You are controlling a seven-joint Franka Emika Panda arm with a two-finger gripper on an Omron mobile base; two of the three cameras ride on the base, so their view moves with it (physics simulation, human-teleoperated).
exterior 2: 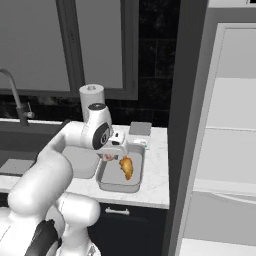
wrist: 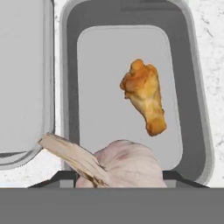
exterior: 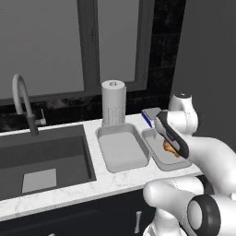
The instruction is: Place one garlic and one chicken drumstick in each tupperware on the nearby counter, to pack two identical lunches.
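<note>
The tool (exterior 2: 116, 150) hung over the right tub (wrist: 70, 87), its jaws closed partway on a garlic (wrist: 127, 164) whose pale bulb and dry papery stalk showed at the bottom of the hand view. A drumstick (wrist: 144, 103) already lay on that tub's floor, toward its right side, so this looked like the moment to add the garlic. To do it well, the tool would best come lower until the bulb sat just above the bare floor left of the drumstick, then open; dropped from height, the round bulb might roll or bounce against the wall. The long stalk should stay inside the rim and not catch on it. The left tub (exterior: 120, 146) sat just beside on the white worktop (exterior: 69, 189) and looked empty. The hand view alone showed the garlic plainly and the free space beside the drumstick; from the base views the bulb was only a pinkish speck under the hand in the right view. The left base view gave the setting: the dark sink (exterior: 44, 159) with its tap (exterior: 23, 103), a paper towel roll (exterior: 113, 102) behind the tubs, and a blue-edged thing (exterior: 150, 115) behind the right tub that I could not identify. The right base view showed the open fridge (exterior 2: 225, 150) to the right.
</note>
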